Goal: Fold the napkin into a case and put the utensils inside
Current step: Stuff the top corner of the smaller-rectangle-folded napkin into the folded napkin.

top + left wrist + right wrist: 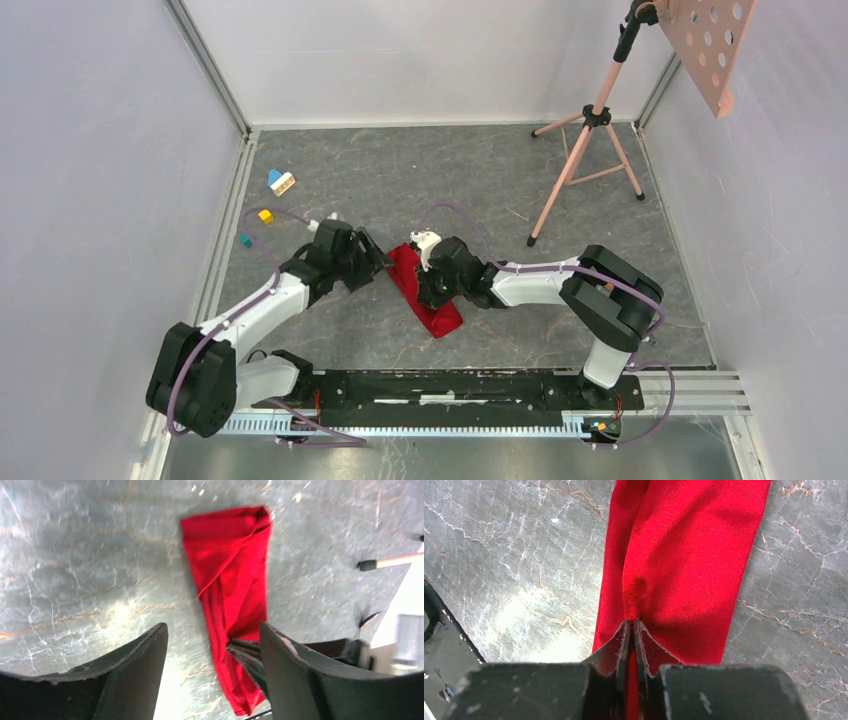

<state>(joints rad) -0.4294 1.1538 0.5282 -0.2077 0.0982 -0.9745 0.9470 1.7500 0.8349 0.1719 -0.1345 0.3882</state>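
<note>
Clamping the right gripper (631, 622) shut on a crease of the narrow folded napkin (425, 290), flat on the table (420, 180) to the near left of the tripod (590, 130), while holding the left gripper (212, 627) spread wide and empty, farther left of that tripod.

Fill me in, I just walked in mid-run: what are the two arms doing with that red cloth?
The right gripper is pinched shut on the red napkin, which lies folded into a narrow strip on the table. The left gripper hangs open just beside it, holding nothing. No utensils are in view.
</note>
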